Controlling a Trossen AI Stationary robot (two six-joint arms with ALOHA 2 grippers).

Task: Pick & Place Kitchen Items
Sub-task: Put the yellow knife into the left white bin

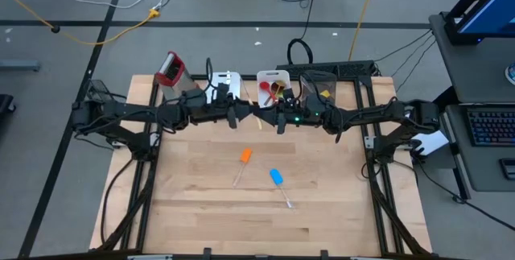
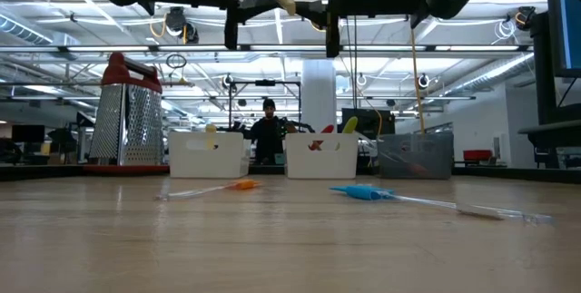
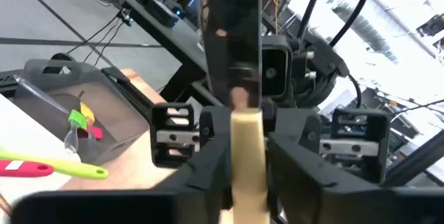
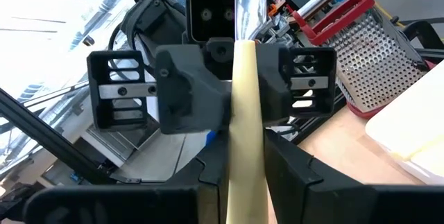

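Both grippers meet high over the table's back half: right gripper clamps the cream-handled steel-bladed knife, left gripper closing on it. Orange spatula and blue spatula lie mid-table.

Overhead, table-level, two facing wrist views

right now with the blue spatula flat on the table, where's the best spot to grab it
Probably the slim clear handle, near its middle, coming straight down from above. The blue spatula lies flat on the wooden table with open space around it, and its handle runs diagonally away from the blue head, so the end effector fingers should close across the handle. The orange spatula lies apart and shouldn't interfere.
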